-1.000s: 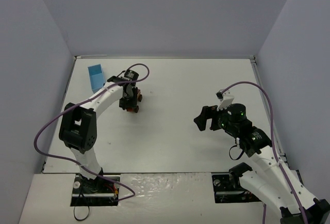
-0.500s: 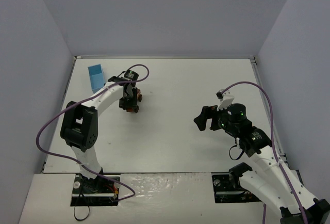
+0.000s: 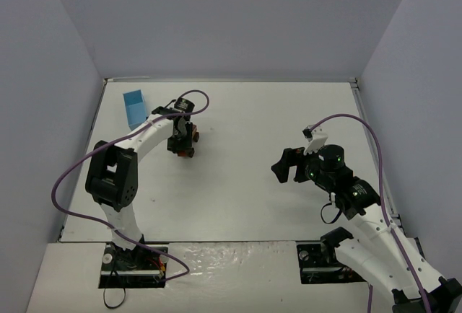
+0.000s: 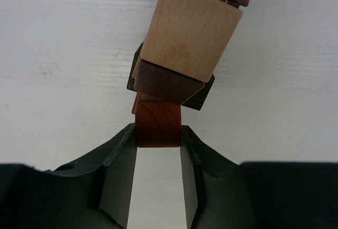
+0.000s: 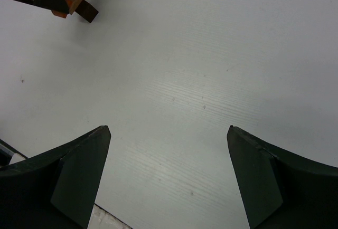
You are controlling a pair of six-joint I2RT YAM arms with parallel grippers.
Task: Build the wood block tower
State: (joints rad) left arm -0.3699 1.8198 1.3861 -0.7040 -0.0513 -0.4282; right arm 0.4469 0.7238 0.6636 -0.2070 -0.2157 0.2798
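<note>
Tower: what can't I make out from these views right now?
- Top external: the left gripper covers most of the tower, and its blocks are too small to count.
- Left wrist: the tower runs past the upper edge beyond the reddish block, so its far end is unseen.
- Right wrist: the tower is clipped by the top-left corner and partly hidden behind the left gripper.

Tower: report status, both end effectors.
Left end effector shut on reddish block at the tower. Right end effector open, empty, well apart. Blue box not in the way.
</note>
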